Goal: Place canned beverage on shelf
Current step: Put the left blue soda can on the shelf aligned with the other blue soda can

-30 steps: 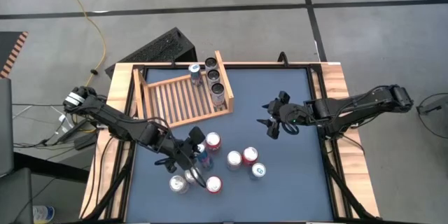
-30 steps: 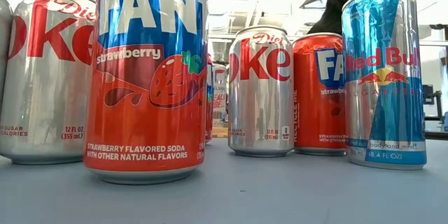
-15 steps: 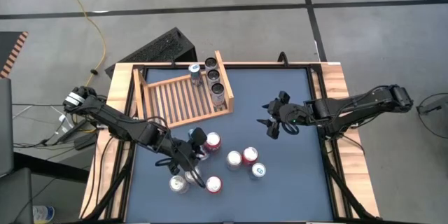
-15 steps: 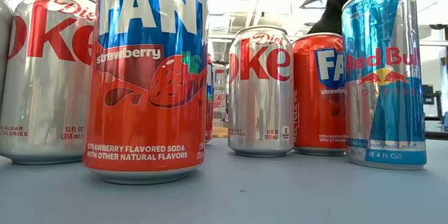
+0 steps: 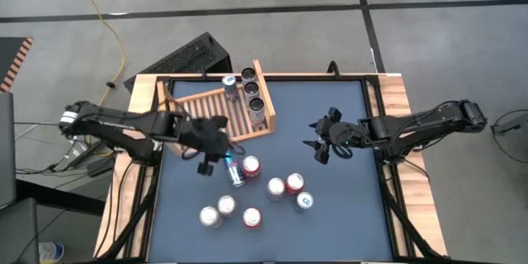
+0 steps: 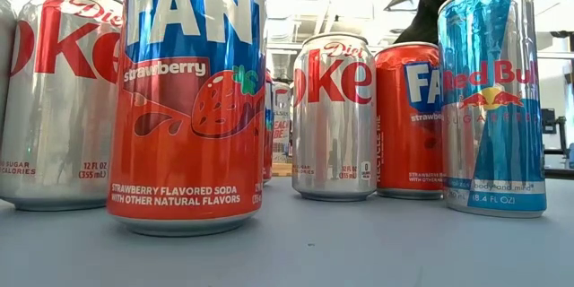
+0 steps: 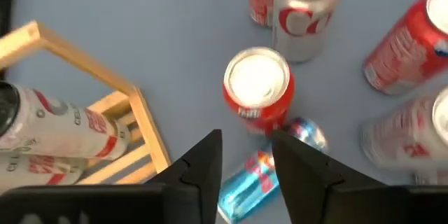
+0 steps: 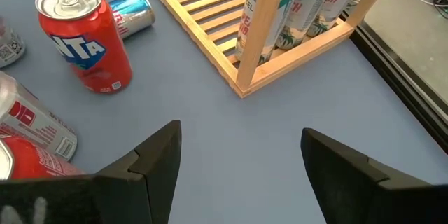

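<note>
Left gripper (image 5: 216,158): jaws slightly apart, empty, I hover over the fallen blue can (image 5: 235,171).
Right gripper (image 5: 323,142): jaws wide, empty, waiting.
Next: I'd straddle it squarely before heading to the shelf (image 5: 210,114).

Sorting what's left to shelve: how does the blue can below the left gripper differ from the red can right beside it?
The blue can lies on its side; the red can stands upright. The blue can is slimmer, the red can wider. The blue can sits under the left gripper; the red can stands clear. Both are off the shelf.
</note>
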Robot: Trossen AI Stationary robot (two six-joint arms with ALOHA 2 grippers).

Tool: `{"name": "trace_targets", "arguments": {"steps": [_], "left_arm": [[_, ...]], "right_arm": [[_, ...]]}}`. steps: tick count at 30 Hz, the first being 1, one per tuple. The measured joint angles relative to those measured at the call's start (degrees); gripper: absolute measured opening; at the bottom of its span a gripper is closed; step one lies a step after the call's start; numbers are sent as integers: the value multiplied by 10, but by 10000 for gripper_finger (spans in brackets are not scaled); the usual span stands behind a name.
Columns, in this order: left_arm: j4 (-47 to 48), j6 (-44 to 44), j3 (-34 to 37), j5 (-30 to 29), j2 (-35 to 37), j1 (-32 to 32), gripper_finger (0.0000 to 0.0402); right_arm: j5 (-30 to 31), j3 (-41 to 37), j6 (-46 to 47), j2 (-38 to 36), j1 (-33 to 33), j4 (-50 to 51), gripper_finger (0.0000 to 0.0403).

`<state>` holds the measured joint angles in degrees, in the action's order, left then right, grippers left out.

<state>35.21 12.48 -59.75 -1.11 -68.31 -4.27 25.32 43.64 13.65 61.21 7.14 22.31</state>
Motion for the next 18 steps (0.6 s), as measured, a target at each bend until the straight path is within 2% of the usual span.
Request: {"name": "trace_targets", "arguments": {"steps": [4,10,18], "left_arm": [[47,59,3,33,-5,40,155],[86,114,3,72,-63,69,207],[95,211,3,82,-133,72,229]], "right_arm": [[0,0,0,0,0,3,276],[0,0,-2,0,0,7,276],[0,0,-2,0,0,9,276]]}}
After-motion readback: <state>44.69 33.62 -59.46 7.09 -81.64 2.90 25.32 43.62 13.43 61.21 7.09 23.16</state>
